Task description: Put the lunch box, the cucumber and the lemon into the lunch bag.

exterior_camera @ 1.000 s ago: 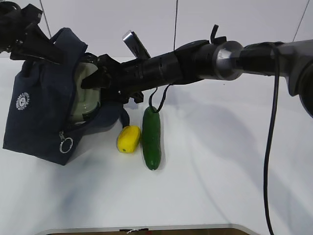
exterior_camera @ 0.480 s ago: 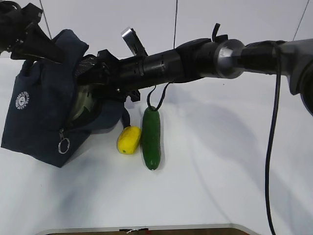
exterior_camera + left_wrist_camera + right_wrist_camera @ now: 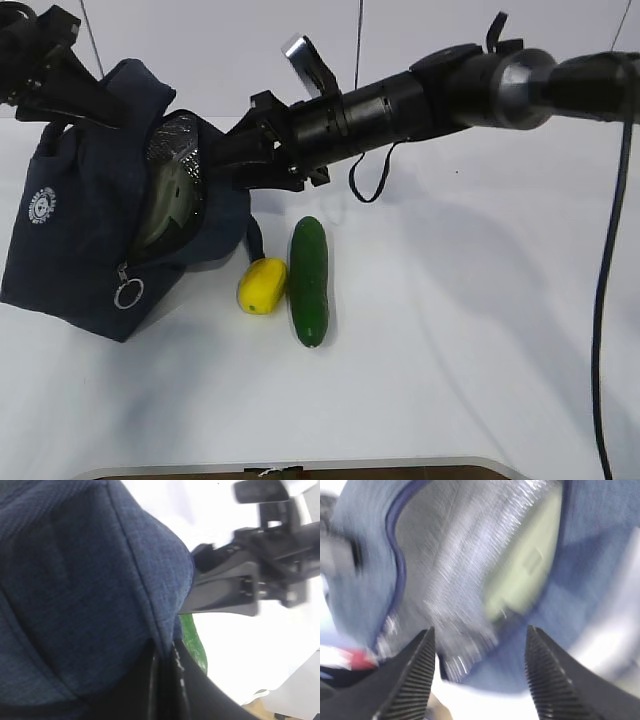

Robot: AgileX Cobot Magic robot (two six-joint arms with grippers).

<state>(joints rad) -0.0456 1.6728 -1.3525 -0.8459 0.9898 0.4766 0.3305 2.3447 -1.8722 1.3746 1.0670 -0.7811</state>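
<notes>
Exterior view, nearest first, placing everything by the lunch bag (image 3: 85,235): the cucumber (image 3: 309,281) lies on the white tabletop (image 3: 450,350) just off the bag's open side, and the lemon (image 3: 262,285) sits between it and the bag, right against the cucumber and close to the bag's lower corner. Both look smooth and glossy, so I judge them slippery. The cucumber is stiff and I would take it across its middle; the lemon is small, firm and apt to roll, best pinched across its short width. Behind them the bag leans, mouth open, its silvery lining showing. The lunch box (image 3: 522,575) lies inside it, pale green against the lining. My right fingers (image 3: 215,165) stand wide apart and empty at the bag's mouth. Farthest back, at the bag's top edge, my left fingers (image 3: 45,85) are pinched tight on the soft, floppy fabric, holding the mouth up.
</notes>
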